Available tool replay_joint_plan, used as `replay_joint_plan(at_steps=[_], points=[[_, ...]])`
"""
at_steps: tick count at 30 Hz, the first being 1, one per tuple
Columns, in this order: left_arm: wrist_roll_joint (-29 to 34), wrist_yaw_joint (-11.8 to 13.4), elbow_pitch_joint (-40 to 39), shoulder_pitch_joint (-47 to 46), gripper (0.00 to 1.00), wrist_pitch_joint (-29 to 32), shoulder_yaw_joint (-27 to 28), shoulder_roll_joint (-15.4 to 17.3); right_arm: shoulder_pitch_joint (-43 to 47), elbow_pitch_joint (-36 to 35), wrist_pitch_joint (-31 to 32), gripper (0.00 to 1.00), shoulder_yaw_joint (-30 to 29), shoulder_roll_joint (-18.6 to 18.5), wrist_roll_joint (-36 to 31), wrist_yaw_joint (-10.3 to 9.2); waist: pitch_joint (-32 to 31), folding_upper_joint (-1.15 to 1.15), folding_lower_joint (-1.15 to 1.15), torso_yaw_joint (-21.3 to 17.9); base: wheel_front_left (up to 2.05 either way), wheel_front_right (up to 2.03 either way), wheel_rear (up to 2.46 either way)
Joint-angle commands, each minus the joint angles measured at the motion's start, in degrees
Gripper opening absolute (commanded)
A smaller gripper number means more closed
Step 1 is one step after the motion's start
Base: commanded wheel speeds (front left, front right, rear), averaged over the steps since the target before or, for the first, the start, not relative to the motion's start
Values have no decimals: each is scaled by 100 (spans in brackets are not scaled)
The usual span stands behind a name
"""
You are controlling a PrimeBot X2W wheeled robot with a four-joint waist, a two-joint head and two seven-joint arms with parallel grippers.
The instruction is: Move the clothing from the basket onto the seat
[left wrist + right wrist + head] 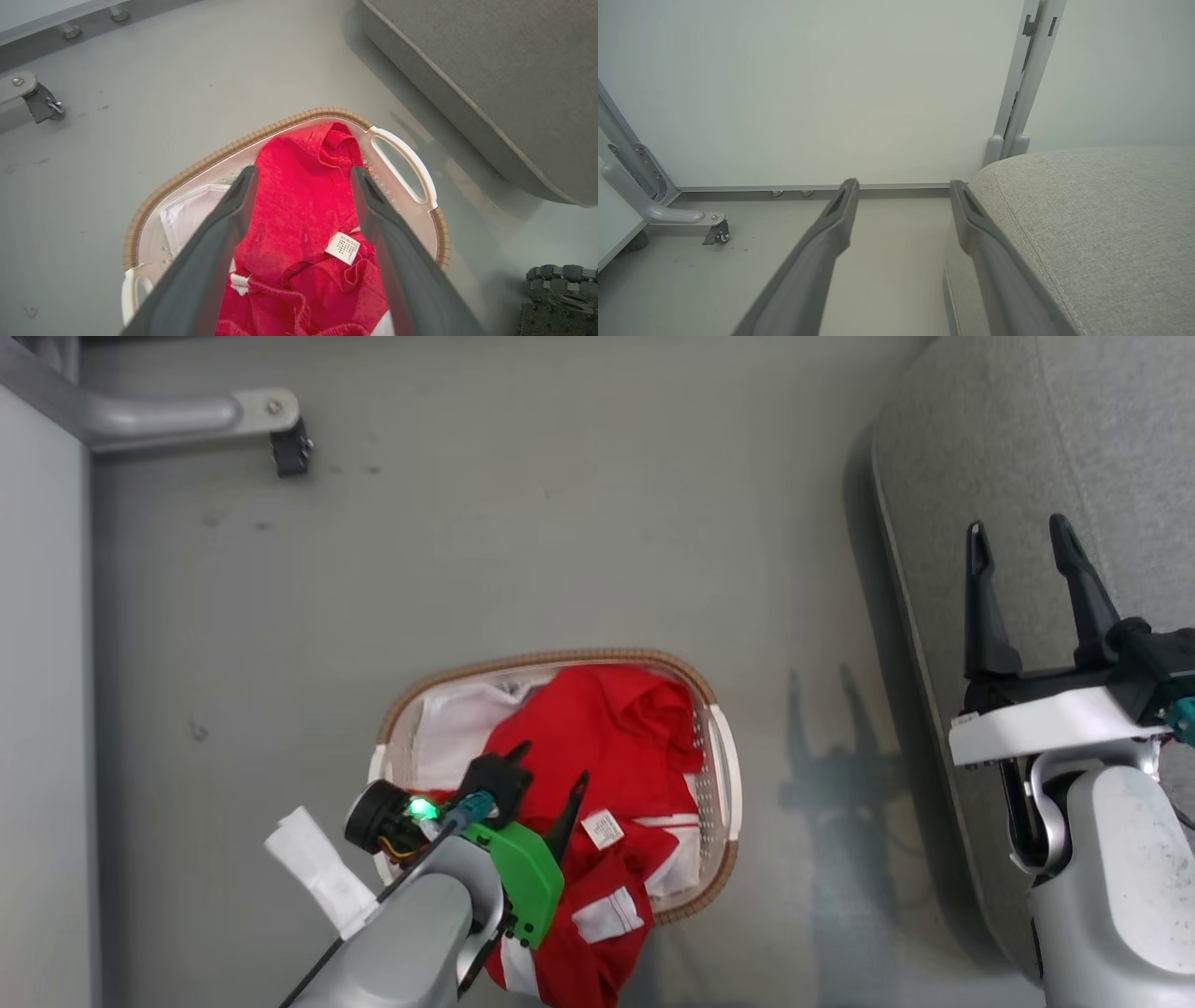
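Left pincer (553, 761), spread wide, hovers over clothing (616, 737) stretched lengthwise robotward across the basket (523, 663) rim.

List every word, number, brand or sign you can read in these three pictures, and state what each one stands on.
Small white label on the red clothing in the basket: several lines of dark print, too small and blurred to read.
Nothing else here carries text that can be read.
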Motion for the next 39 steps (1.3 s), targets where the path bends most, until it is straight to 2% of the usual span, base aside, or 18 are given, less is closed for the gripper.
replay_joint_plan(at_steps=[1,9,18,23,32,34,35,36,37,39], points=[[-138,-22,104,-211,100,58,-221,40,-126,-43,-10,100,-2,-17,32,-4,844,0,-1,-316,0,0,0],[-986,-21,442,-612,100,446,-1671,42,-323,-100,-10,100,96,-18,152,-3,1290,0,-1,-476,0,0,0],[-1707,-21,665,-865,100,701,-2656,251,-522,-143,-10,100,355,-14,411,-4,1656,0,-1,-834,0,0,0],[-2016,-21,695,-963,100,1031,-2907,397,-600,-142,-10,100,428,-16,527,-4,1823,0,-1,-970,0,0,0],[-2319,-22,1012,-1146,100,1358,-3019,560,-685,-176,-10,100,494,-16,701,-4,2114,0,-1,-1173,0,0,0],[-2361,-22,1016,-1195,45,1344,-3028,566,-687,-162,-10,100,477,-16,707,-4,2125,0,-1,-1178,0,0,0],[-2395,-22,1010,-1201,35,1325,-3033,564,-685,-154,-10,100,467,-17,710,-4,2121,0,-1,-1175,0,0,0],[-2417,-22,1000,-1209,11,1284,-3035,565,-680,-140,-10,100,458,-16,706,-4,2105,0,-1,-1167,0,0,0],[-2429,-22,991,-1218,0,1256,-3037,565,-674,-124,-11,100,455,-16,701,-4,2084,0,-1,-1159,0,0,0],[-2485,-22,998,-1263,0,1080,-3028,579,-677,-82,-10,100,463,-17,716,-4,2024,0,-1,-1143,0,0,0]])
